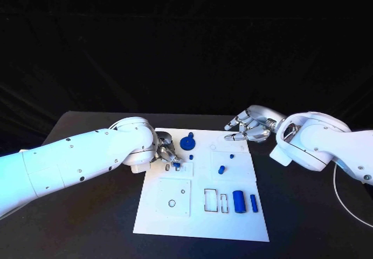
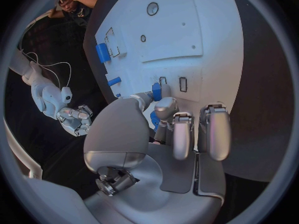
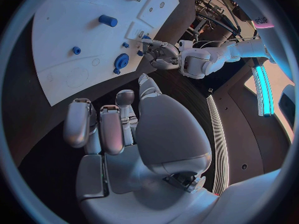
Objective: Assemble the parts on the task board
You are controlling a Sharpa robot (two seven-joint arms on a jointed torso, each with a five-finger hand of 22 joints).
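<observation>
Holding a small blue peg (image 2: 156, 91) pinched between thumb and fingertips, my left hand (image 1: 165, 155) sits over the left-middle of the white task board (image 1: 198, 224), just above a pair of narrow slots (image 2: 182, 83). I judge the step in hand to be seating that peg in one of them. To do it well I would keep the pinch firm, square the peg to the slot before lowering, and press only once it has entered. My right hand (image 1: 250, 127) hovers at the board's upper right corner, fingers loosely curled and apart, holding nothing. Other blue parts lie on the board: a round knobbed piece (image 1: 188, 143) at upper centre, a short piece (image 1: 221, 170) mid-board, and a cylinder (image 1: 239, 202) with a thin bar (image 1: 253, 203) beside it at lower right. From the head view my own fingers and the peg cover part of the slot, so I cannot tell whether the peg already touches the board or which slot it is over.
</observation>
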